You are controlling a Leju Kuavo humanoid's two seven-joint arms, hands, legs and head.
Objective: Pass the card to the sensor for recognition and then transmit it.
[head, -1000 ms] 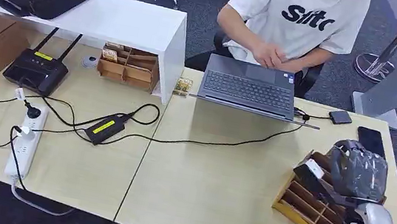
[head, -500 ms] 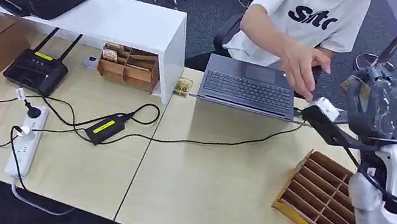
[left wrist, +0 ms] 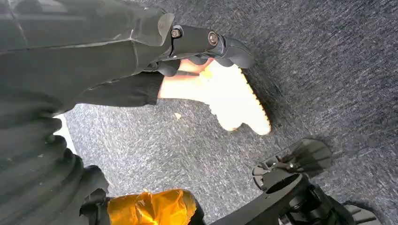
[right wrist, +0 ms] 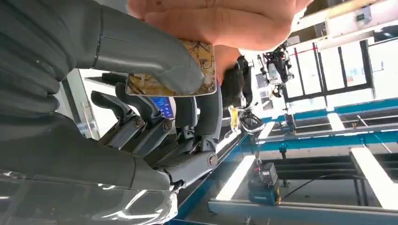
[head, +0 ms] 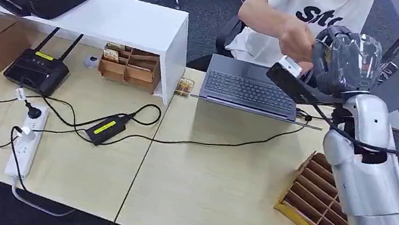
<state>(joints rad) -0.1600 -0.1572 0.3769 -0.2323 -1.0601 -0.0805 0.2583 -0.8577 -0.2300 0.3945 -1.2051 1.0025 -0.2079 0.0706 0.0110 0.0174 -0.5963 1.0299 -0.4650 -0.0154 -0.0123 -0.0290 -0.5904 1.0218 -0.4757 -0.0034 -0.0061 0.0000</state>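
My right hand is raised above the laptop's far right corner, towards the seated person. In the right wrist view its thumb pinches a yellowish patterned card against the fingers. The person's hand reaches across to mine, and its fingers close on the card's outer edge. In the head view the two hands hide the card. My left hand hangs over grey carpet with nothing in it.
An open laptop stands at the table's far edge in front of the person. A wooden divided box sits at the right below my arm. A black cable crosses the table. On the left are a white shelf, a router and a power strip.
My right hand rose from the wooden box and swung up and left towards the person. The person's hand left the lap, reached out and now meets my hand at the card.
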